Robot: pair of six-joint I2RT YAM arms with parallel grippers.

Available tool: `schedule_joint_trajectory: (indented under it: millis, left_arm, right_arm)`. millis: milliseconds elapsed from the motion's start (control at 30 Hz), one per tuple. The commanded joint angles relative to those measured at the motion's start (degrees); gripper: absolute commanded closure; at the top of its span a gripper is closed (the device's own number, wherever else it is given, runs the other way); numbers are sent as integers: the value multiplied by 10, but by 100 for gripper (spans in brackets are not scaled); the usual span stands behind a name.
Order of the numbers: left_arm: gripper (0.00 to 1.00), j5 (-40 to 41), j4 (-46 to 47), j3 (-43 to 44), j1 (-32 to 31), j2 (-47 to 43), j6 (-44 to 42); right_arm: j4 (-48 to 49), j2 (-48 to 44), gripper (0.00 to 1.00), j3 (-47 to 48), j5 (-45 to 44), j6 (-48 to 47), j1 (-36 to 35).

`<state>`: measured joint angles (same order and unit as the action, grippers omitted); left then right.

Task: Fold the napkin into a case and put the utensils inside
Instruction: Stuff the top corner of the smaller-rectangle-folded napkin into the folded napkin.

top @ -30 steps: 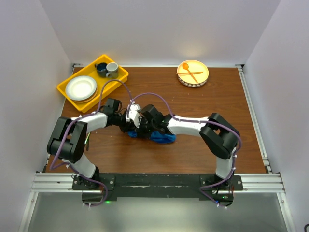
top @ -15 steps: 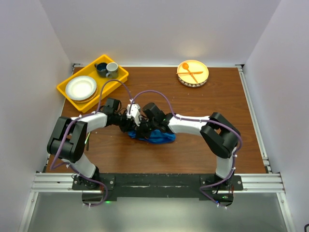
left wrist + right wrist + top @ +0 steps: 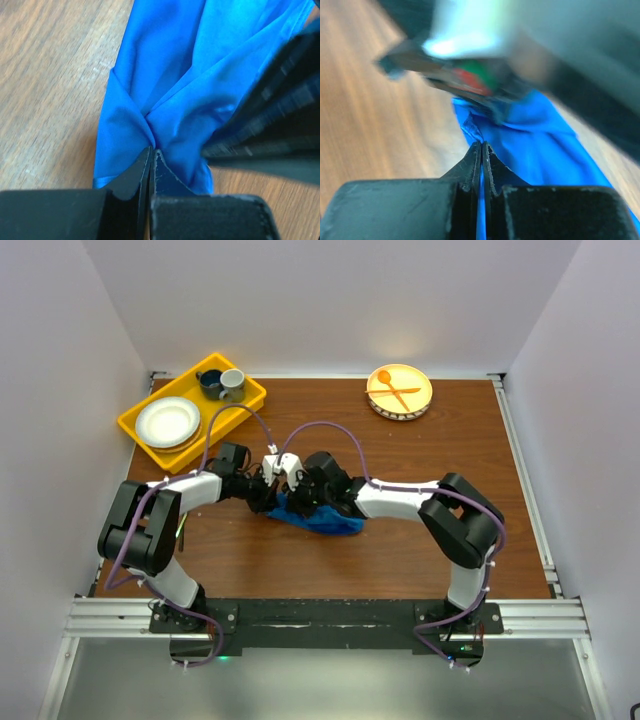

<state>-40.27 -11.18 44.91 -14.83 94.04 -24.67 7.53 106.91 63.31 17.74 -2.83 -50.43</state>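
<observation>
Early days here: napkin (image 3: 322, 518) sits bunched mid-bench (image 3: 400, 550), no neat case yet. Left pincer (image 3: 151, 151) and right pincer (image 3: 481, 146) each clamp a pinch of it. Metal utensils aren't in view.

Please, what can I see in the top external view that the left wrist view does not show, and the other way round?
Only the top external view shows the yellow tray holding a white plate and two cups, and the yellow plate with an orange spoon and knife. Only the left wrist view shows the left end effector shut on a gathered fold of the napkin. Both views show the blue napkin lying bunched on the wooden table.
</observation>
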Motion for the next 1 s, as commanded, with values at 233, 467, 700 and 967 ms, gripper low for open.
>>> schedule_joint_trajectory:
  millis: [233,467,700,967]
  left_arm:
    - [100,27,-20,-5,9,15,-21]
    - [100,26,-16,-8,11,10,-19]
    - [100,25,-11,-10,13,7,-15]
    - [100,20,-5,-16,16,3,-16]
  right_arm:
    - [28,-42,100,-46,-75,53,9]
    - [19,-34,100,-43,-79,73,17]
    - [9,-35,100,-54,-57,87,22]
    - [13,-29,100,-53,-39,106,24]
